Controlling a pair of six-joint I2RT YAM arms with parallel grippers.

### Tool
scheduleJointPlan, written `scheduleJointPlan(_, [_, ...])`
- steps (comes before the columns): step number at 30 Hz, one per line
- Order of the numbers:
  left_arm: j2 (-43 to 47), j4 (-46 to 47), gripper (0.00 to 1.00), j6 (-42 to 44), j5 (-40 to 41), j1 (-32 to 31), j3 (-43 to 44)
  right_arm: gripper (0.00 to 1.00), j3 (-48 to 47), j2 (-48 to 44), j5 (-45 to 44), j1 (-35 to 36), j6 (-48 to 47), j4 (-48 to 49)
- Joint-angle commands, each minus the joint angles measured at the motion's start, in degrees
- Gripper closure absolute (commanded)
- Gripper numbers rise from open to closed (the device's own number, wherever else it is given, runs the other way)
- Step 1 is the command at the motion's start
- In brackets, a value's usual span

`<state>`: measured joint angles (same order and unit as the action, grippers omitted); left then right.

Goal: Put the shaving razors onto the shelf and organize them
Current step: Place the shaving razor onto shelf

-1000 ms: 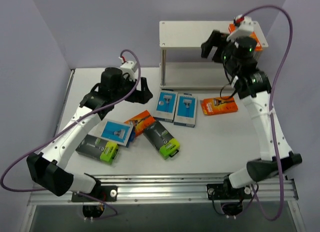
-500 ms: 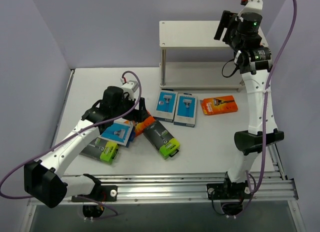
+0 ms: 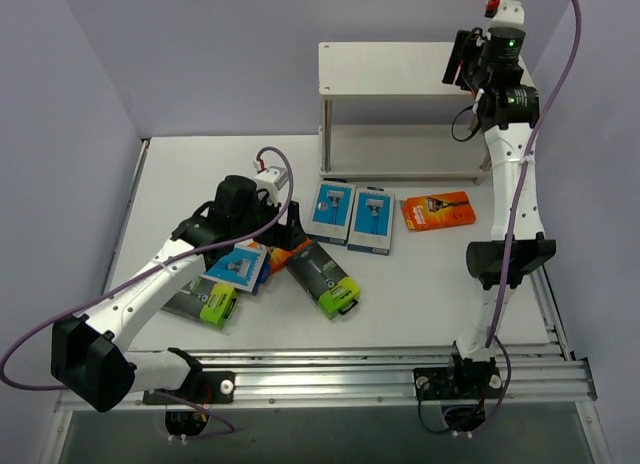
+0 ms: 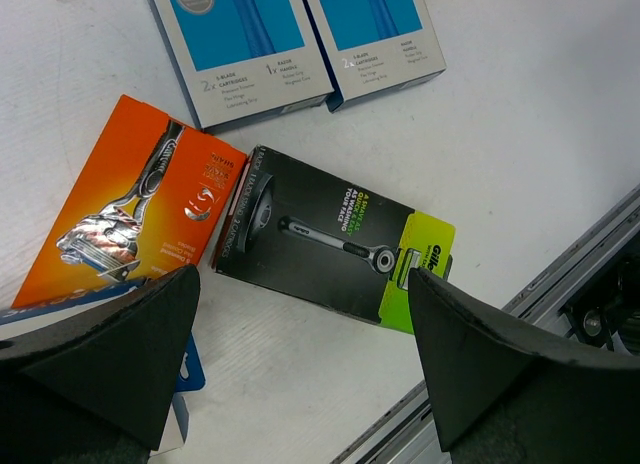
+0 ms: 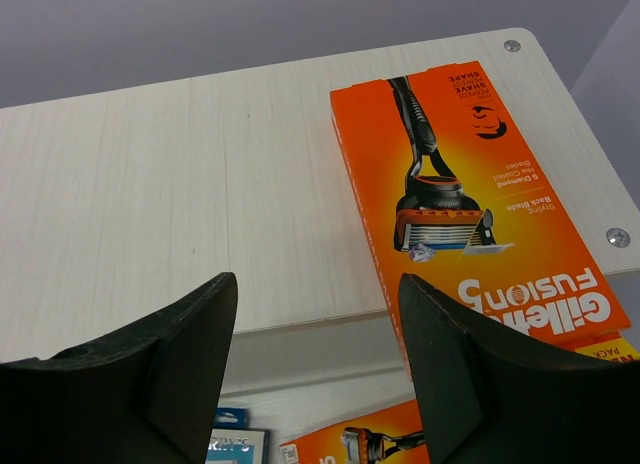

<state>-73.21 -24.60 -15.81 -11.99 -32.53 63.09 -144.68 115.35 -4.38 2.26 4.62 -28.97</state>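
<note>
Done: one orange Gillette Fusion pack lies flat on the shelf, at the 3 o'clock end of the top board in the right wrist view. It's the only one I can spot up there.
Left on the table: seven packs by my count.
Mid-table: first blue pack and second blue pack side by side, with a loose orange pack at their 3 o'clock.
Heap at 8 o'clock: third blue pack, heap orange pack, black pack, second black pack.
Right gripper: fingers spread wide, nothing between them, over the top board at 9 o'clock of the shelved pack.
Left gripper: jaws wide apart, empty, hovering right above the black pack.
Progress guess: roughly one of eight shelved, so barely started. Grouping by colour is all yet to do.
</note>
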Motion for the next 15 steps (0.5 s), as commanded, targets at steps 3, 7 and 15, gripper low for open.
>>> scheduleJointPlan(3, [-1.49,1.13,0.06,0.7,-1.81,-0.16,1.6,0.41,-2.53,1.01,2.18,-1.91,-1.28,2.6])
scheduleJointPlan(7, [-2.2,0.43,0.06,1.05,-2.07,-0.16,1.95,0.42,-2.8,1.98,3.24,-3.74,-1.28,3.31])
scheduleJointPlan(15, [-3.78,-0.45,0.06,1.49,-2.95,-0.16,2.74,0.44,-2.89,4.44,6.4,-4.81,-1.37,3.04])
